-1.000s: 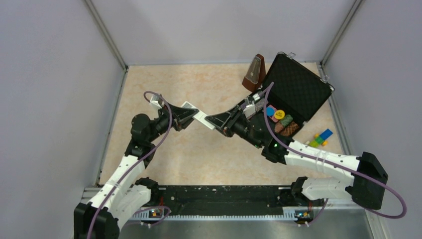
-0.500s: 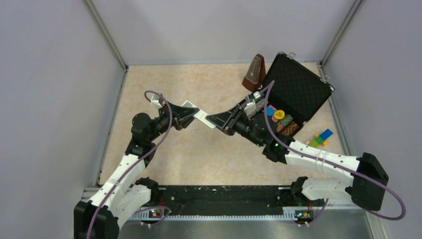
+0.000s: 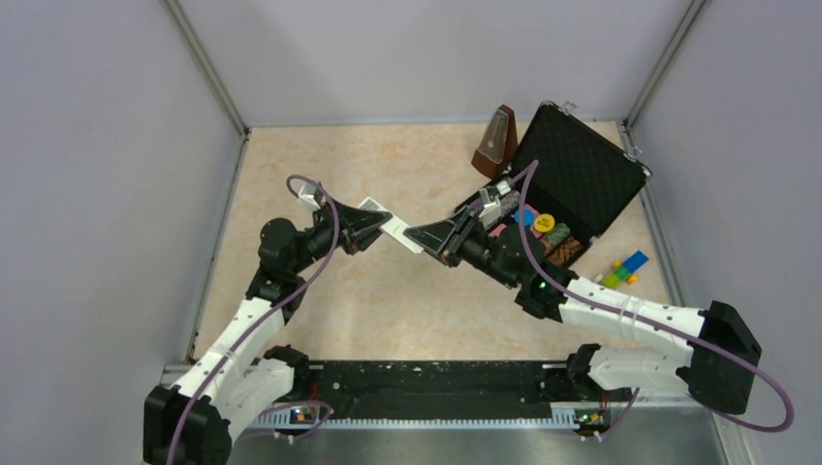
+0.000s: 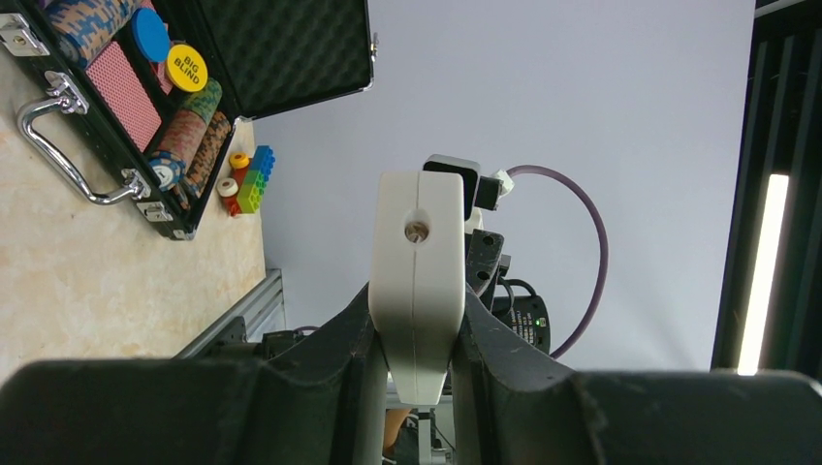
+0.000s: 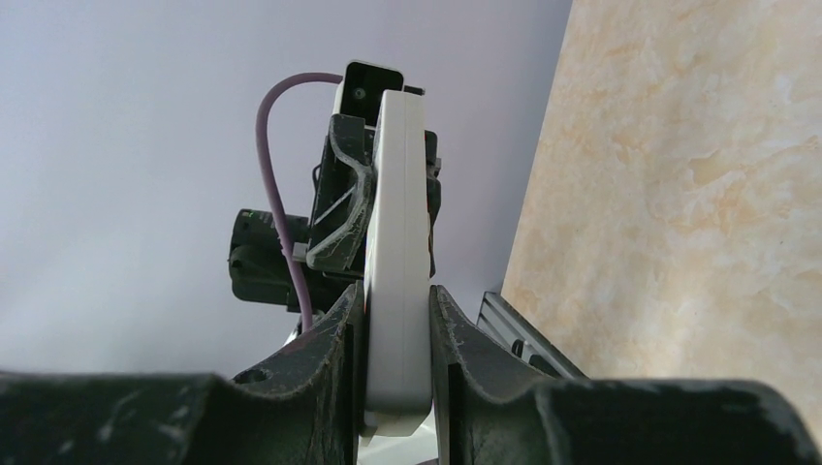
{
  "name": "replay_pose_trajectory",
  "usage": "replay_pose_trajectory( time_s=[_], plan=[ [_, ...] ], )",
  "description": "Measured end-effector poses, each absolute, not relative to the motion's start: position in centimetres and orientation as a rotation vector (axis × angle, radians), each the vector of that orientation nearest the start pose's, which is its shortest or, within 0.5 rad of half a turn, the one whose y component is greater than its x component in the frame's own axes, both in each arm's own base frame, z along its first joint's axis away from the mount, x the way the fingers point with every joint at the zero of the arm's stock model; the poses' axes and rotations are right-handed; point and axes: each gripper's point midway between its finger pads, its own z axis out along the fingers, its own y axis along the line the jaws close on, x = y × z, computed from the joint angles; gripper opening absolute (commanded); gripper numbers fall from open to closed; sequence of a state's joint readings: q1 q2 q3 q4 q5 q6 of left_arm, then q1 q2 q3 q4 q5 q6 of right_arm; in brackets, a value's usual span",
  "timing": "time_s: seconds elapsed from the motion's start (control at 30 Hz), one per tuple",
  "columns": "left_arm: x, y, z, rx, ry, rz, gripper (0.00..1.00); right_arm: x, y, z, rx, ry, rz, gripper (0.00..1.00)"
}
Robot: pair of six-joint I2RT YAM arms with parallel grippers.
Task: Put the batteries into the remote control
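Note:
The remote control (image 3: 395,229), a slim white bar, hangs above the table between both arms. My left gripper (image 3: 373,226) is shut on one end of it, and in the left wrist view its edge (image 4: 419,262) stands pinched between the black fingers (image 4: 354,329). My right gripper (image 3: 419,235) is shut on the other end. In the right wrist view the remote control (image 5: 397,232) is clamped between the pads, with the left gripper (image 5: 344,208) behind it. The batteries are out of view.
An open black case (image 3: 582,174) with poker chips stands at the back right, behind the right wrist. A brown metronome (image 3: 495,140) stands to its left. Coloured toy blocks (image 3: 623,268) lie near the right wall. Grey walls enclose the table.
The right jaws have narrowed onto the remote control. Both grippers and the remote have shifted slightly to the right.

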State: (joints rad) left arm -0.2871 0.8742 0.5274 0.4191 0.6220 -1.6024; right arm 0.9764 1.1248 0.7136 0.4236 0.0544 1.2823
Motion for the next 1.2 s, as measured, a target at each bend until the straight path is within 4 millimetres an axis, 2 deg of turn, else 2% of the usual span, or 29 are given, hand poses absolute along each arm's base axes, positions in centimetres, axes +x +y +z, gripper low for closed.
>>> replay_pose_trajectory(
  time_s=[0.17, 0.47, 0.67, 0.83, 1.2],
  plan=[
    [24.5, -21.2, 30.6, -0.602, 1.768, -1.875, 0.0, 20.7, 35.7, 30.2, 0.337, 1.819, 1.663, 0.06],
    [26.0, -20.2, 31.1, -0.65, 1.71, -1.832, 0.0, 22.4, 37.2, 30.6, 0.362, 1.805, 1.668, 0.07],
    [26.6, -19.6, 31.5, -0.689, 1.671, -1.812, 0.0, 23.0, 38.0, 30.9, 0.37, 1.793, 1.685, 0.12],
    [26.9, -19.3, 31.5, -0.711, 1.658, -1.803, 0.0, 23.3, 38.4, 30.9, 0.377, 1.797, 1.692, 0.26],
    [26.6, -19.2, 31.3, -0.645, 1.679, -1.736, 0.0, 22.9, 39.1, 30.3, 0.411, 1.887, 1.707, 0.27]
  ],
)
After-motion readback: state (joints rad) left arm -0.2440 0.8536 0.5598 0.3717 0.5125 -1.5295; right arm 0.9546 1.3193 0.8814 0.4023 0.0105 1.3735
